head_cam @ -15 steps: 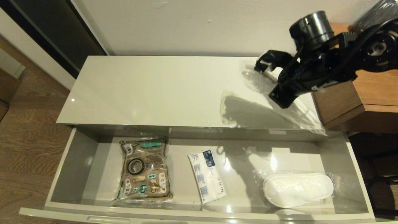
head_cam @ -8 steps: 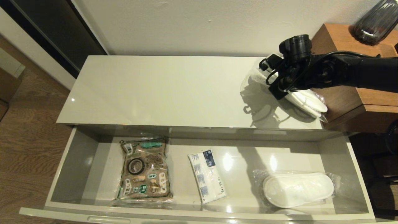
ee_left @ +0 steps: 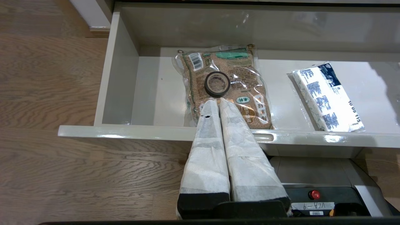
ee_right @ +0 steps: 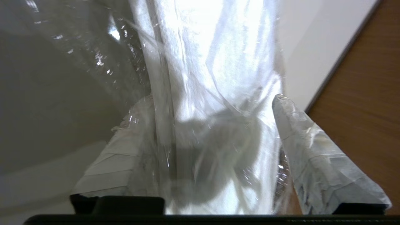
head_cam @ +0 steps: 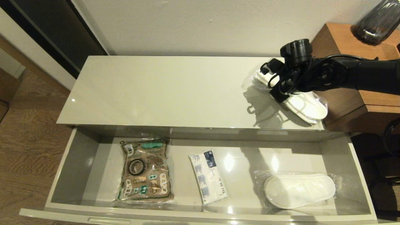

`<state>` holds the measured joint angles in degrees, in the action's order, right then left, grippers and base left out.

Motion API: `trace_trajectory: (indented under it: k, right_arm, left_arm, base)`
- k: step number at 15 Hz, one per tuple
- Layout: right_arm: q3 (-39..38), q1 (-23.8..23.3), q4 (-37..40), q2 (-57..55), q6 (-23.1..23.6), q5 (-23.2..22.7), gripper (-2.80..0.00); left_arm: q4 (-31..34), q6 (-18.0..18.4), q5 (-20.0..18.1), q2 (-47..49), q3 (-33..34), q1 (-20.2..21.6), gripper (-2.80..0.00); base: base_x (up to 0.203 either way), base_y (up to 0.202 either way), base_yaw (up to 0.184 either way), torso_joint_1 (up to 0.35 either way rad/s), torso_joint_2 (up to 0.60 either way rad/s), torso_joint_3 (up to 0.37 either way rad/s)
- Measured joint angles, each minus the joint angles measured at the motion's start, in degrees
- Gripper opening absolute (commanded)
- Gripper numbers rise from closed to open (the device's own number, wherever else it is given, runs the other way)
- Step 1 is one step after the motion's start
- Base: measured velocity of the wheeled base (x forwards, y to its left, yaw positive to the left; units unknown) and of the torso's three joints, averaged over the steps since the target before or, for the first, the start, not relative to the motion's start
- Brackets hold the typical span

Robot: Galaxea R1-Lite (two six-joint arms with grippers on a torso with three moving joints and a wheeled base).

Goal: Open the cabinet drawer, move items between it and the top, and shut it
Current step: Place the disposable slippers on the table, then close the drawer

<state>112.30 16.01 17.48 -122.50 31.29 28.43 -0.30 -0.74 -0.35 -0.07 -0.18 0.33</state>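
Note:
The cabinet drawer stands pulled out. Inside it a black tape roll rests on a brown pouch. A tissue pack lies mid-drawer and wrapped white slippers lie at the right. A second wrapped slipper pack lies on the right end of the top. My right gripper is low over it, open, its fingers either side of the pack. My left gripper is shut and holds nothing. It hangs before the drawer front, tips toward the tape roll.
A brown wooden side table butts against the cabinet's right end, right beside the slipper pack, with a dark ribbed vase on it. A wall runs behind the cabinet. Wooden floor lies to the left.
My right arm came down from above to the right end of the top. The slipper pack now lies flatter there, shifted slightly toward the front.

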Motion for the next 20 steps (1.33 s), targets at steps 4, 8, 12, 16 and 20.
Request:
trace_trajectory:
  k: [4, 8, 12, 16, 20]
  right_arm:
    - [0.02, 0.33, 0.25, 3.11, 2.47, -2.64, 0.00]
    - [0.00, 1.90, 7.11, 7.60, 2.55, -5.95, 0.00]
    - [-3.51, 6.38, 12.35, 12.59, 0.54, -7.06, 0.00]
    - [-13.54, 13.85, 15.36, 18.69, -4.15, -7.06, 0.00]
    - [-26.30, 19.90, 15.60, 24.80, -6.98, -6.73, 0.00]
  left_arm:
    - [-0.02, 0.01, 0.02, 0.00, 0.00, 0.00, -2.80]
    - [-0.02, 0.03, 0.00, 0.00, 0.00, 0.00, -2.80]
    - [-0.02, 0.06, 0.01, 0.00, 0.00, 0.00, -2.80]
    - [0.00, 0.06, 0.01, 0.00, 0.00, 0.00, -2.80]
    - [0.00, 0.08, 0.00, 0.00, 0.00, 0.00, -2.80]
  base:
    - [0.000, 0.000, 0.000, 0.000, 0.00, 0.000]
    - [0.000, 0.000, 0.000, 0.000, 0.00, 0.000]
    - [0.000, 0.000, 0.000, 0.000, 0.00, 0.000]
    - [0.000, 0.000, 0.000, 0.000, 0.00, 0.000]
    - [0.000, 0.000, 0.000, 0.000, 0.00, 0.000]
